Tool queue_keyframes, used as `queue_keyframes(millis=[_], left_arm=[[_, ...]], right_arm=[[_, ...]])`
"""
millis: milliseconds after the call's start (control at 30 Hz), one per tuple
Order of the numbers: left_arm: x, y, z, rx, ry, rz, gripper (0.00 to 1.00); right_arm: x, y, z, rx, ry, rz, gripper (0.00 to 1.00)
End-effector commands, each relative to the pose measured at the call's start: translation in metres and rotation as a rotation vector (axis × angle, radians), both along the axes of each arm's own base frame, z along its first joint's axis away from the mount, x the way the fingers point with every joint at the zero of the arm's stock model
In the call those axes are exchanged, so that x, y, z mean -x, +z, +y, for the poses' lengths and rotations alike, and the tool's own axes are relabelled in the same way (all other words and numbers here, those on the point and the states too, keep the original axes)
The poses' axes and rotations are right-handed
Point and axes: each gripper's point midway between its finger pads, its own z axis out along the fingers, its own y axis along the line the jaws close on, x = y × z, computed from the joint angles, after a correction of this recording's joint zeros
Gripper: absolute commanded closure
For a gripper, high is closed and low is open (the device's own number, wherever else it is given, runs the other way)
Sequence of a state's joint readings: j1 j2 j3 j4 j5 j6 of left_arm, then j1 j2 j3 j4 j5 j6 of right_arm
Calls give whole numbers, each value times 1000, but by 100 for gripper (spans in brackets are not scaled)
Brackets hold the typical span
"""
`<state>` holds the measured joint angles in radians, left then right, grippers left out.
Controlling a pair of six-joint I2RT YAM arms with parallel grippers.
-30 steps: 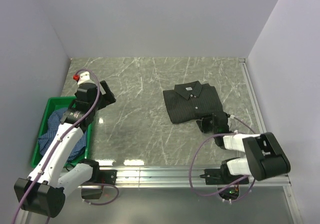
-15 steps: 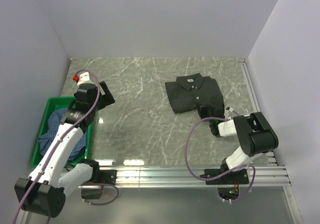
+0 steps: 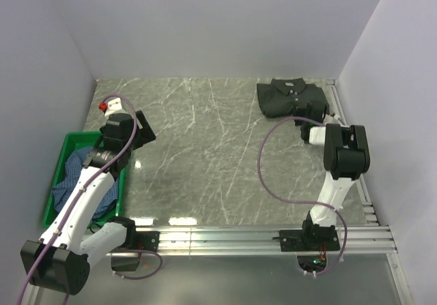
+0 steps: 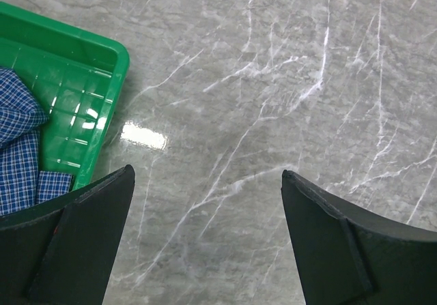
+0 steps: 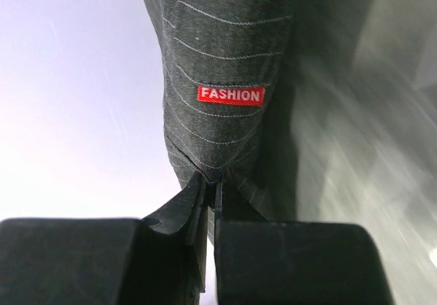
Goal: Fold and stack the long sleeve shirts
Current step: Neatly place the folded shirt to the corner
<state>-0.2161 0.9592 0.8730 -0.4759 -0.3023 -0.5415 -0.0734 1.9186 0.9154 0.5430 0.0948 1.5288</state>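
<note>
Change: within the last second the black shirt (image 3: 290, 97) travelled from the middle right of the table (image 3: 205, 155) to its far right corner, drawn by the right gripper (image 5: 210, 199); the left arm kept its place.
Step, as judged: parking the folded black shirt at the far corner as the base of the stack.
Technique: the drag was best kept low and slow so the fold stayed flat; release was best made only once the cloth lay clear of the wall and the table edge.
Blue shirt (image 3: 72, 175): unfolded, lying in the green crate (image 4: 82, 52) at the near left.
Left gripper (image 4: 207, 175): jaws wide, holding nothing, poised above bare table just beside the crate's corner.
Right arm: reached almost straight from its near base toward the far corner.
Right gripper state: jaws pinched tight on a hem of the black shirt, below its red label (image 5: 230, 95).
</note>
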Motion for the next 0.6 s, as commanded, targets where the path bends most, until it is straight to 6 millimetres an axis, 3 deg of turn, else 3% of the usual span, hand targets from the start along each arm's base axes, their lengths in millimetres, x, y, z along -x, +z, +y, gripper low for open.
queue_keyframes(millis=[0,167,333,400,433,567], left_arm=[[-4,3,5,-15,16,-12,5],[-5,-1,7,-20,25,2,5],[-6,-2,7,-20,25,5,5],[-6,0,7,-17,24,-1,5],[-6,-1,6,-14,19,0,5],[-5,4,4,-1,8,-15,5]], right_arm=[[-32,6,-2,52,58,9,100],[-60,-5,-10,17,45,8,100],[-69,-14,-20,-1,51,21,100],[-66,-18,-23,-10,61,33,95],[-64,-18,-23,-11,66,33,88],[-38,-13,-15,20,124,70,75]])
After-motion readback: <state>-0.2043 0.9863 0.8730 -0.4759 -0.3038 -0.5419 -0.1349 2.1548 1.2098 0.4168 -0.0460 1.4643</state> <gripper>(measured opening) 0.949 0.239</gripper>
